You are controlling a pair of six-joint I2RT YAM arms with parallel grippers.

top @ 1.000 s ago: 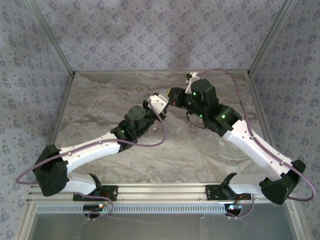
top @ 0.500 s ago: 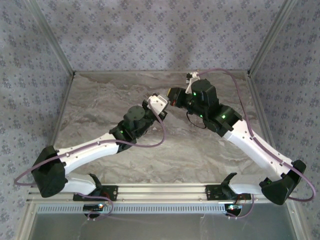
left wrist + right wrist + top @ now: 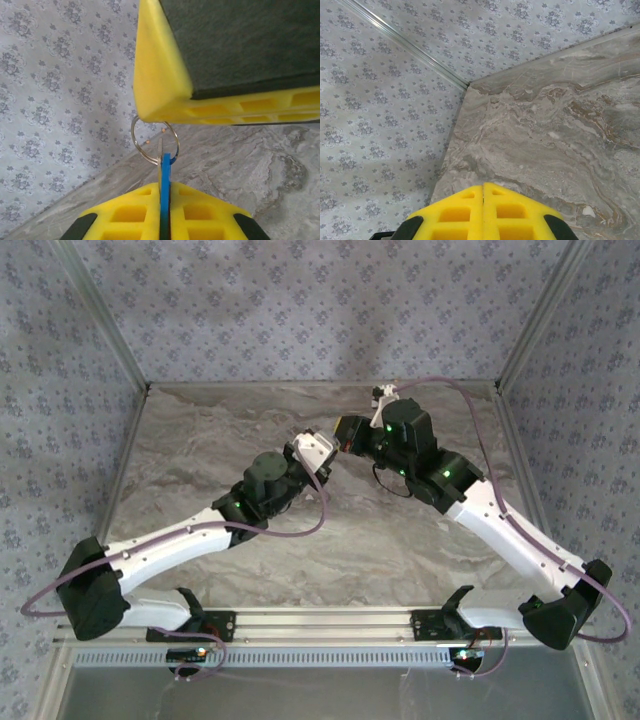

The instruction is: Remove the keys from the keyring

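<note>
A: Movement on the left arm! Over the last second its elbow has swung out to the left and the shoulder has dipped, yet the hand has barely left the keyring.

B: The right side has hardly stirred either. Both hands meet at the keyring, which looks to be held up off the tabletop.

A: The left fingers are clamped tight on the blue keys, just below the keyring. They're edge-on, so I can't split one key from another.

B: The right fingers are pressed flat together. The top of the keyring slips behind one of them, and I can't tell whether it's actually pinched.

A: So what does that swing buy them?

B: I'd call it a re-angle, trying to walk a key round the wire. The blue head looks threaded on the loop, so nothing's off yet.

A: And the setting?

B: There's a smooth, marbled grey-brown tabletop under the keyring and grey flowered walls behind it. Metal frame posts stand out to either side.
</note>
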